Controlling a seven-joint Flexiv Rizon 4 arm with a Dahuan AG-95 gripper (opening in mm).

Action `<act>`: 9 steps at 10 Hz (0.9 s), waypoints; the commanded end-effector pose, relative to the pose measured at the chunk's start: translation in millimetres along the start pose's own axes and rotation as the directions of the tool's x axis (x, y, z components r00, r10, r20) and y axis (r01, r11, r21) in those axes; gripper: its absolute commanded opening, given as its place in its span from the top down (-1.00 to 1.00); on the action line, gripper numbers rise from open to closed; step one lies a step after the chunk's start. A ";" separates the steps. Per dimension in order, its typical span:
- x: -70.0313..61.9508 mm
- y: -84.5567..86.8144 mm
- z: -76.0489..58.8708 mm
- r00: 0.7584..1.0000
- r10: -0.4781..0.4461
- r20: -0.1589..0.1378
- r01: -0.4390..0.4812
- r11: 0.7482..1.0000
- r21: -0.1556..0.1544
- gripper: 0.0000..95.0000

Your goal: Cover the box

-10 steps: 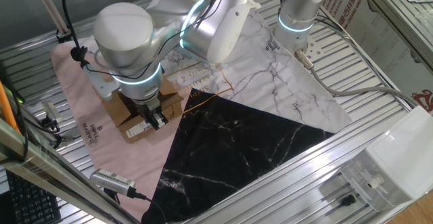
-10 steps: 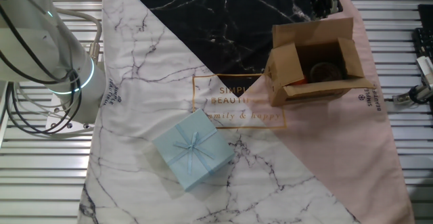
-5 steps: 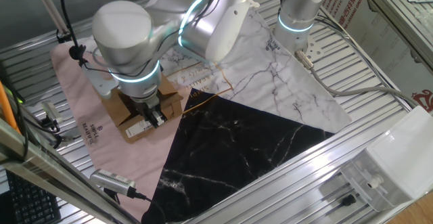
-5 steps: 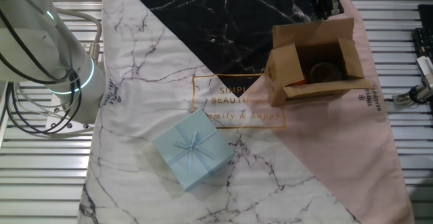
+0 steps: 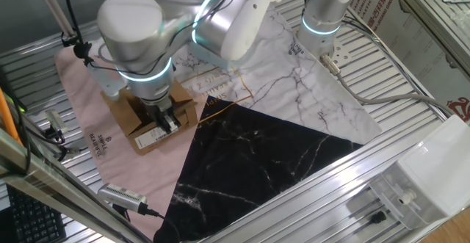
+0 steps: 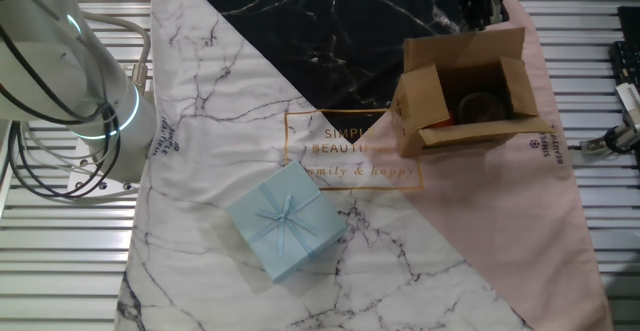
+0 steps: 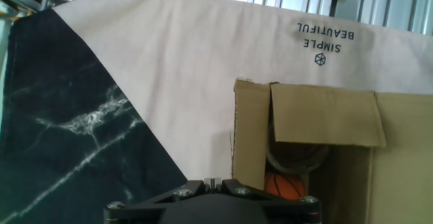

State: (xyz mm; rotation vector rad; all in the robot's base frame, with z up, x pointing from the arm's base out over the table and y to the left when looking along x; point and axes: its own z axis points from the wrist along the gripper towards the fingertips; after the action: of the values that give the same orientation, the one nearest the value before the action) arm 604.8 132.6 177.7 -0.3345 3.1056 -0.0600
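**Over the pink corner: box open, gripper at its edge**

On the far left of the other fixed view you see the white arm base with its glowing cyan ring [image 6: 95,121] standing on the slatted metal table [image 6: 60,261]. Moving right, a pale blue square gift package with a ribbon bow [image 6: 285,221] lies on the white marbled part of the printed cloth mat [image 6: 230,91], well apart from the task's thing. Further right, the small brown cardboard box [image 6: 462,93] sits on the mat's pink area, near the gold lettering, with its flaps standing open and a dark round item inside that you cannot identify from here.

At the top edge, just beyond the box's far flap, the black two-finger gripper [image 6: 483,1] shows only partly; how far its fingers are spread cannot be told, and it has nothing visibly in hold.

From the hand view, you look down at the box's open flaps, with an orange ball [image 7: 284,183] partly visible inside.
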 end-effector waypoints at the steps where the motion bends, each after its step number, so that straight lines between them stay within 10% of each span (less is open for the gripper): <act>1: 0.3 -0.3 -0.4 1.000 0.002 0.005 -0.002 1.000 -0.003 1.00; 9: 3.1 -2.8 -3.1 0.999 0.038 0.011 -0.037 0.998 -0.048 1.00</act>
State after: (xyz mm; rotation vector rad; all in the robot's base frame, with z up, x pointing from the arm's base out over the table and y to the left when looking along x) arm 602.3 129.4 180.8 -0.2882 3.1028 -0.0012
